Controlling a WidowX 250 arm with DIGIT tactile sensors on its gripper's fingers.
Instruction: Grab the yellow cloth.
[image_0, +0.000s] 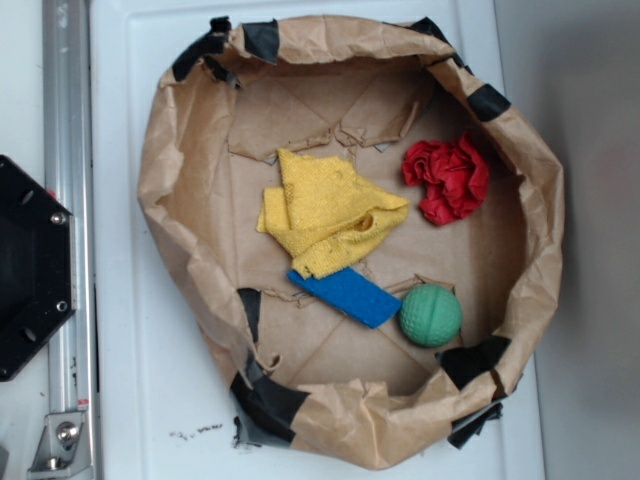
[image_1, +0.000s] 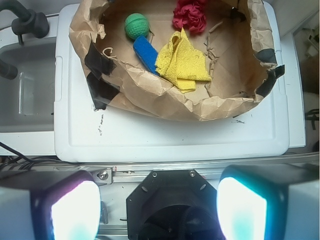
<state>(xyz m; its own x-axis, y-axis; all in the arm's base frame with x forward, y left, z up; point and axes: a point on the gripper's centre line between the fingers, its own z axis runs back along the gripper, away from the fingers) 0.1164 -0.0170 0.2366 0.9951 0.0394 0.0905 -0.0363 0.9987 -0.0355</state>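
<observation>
In the wrist view, the gripper sat along the bottom of the frame, its two fingers spread wide at the lower left and lower right corners, their pads glowing, nothing between them.

We see the gripper cropped by the wrist view's lower edge, its fingertips glaring and blurred; the yellow cloth overlaps the blue sponge's lower end.

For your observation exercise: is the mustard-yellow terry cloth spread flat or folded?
Folded. The mustard-yellow terry cloth lies loosely doubled over itself, with layered edges and soft creases showing.
</observation>
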